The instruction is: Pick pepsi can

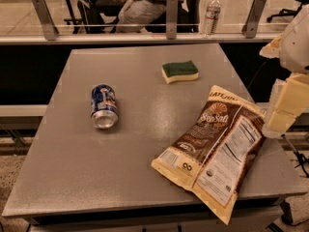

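At right, gripper [286,106] hangs apart from pepsi can [104,106].

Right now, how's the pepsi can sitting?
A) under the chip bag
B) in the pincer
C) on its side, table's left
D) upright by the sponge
C: the pepsi can lies on its side on the left of the table, apart from sponge and chip bag; the pincer is by the right edge, far from it.

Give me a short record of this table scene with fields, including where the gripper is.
target: small blue aluminium pepsi can, on its side, table's left half
gripper: cream-coloured gripper, right edge, apart from the can
sponge: green and yellow sponge, far side
bag: brown chip bag, front right, overhanging the edge
surface: grey table
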Tool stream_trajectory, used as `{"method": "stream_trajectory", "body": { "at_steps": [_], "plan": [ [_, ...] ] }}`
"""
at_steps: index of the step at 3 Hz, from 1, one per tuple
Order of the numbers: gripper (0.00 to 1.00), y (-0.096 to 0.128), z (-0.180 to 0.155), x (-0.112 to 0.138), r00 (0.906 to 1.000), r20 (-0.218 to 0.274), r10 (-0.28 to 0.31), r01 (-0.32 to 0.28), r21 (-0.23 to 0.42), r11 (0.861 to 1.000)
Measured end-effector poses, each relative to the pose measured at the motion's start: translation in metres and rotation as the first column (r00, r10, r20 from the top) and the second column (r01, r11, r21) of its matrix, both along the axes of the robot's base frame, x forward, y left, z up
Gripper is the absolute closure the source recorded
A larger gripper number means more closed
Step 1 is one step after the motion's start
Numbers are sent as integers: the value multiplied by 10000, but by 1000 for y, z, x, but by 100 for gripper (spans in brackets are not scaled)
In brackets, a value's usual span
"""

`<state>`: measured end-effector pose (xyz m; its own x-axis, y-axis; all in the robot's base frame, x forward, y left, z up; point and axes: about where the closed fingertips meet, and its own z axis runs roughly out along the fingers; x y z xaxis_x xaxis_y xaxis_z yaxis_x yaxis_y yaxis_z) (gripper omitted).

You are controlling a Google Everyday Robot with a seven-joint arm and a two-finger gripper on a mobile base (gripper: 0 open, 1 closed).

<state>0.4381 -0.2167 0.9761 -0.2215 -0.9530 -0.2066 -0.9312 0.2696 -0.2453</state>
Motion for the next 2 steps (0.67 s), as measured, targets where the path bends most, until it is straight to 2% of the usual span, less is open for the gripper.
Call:
{"method": "stream_trajectory", "body": {
  "at_steps": [1, 2],
  "plan": [
    [0, 0, 0, 0, 10000, 2, 0, 0, 0, 10000],
    [0, 8, -2, 12, 9997, -135, -227, 230, 209, 9995]
  ]
}}
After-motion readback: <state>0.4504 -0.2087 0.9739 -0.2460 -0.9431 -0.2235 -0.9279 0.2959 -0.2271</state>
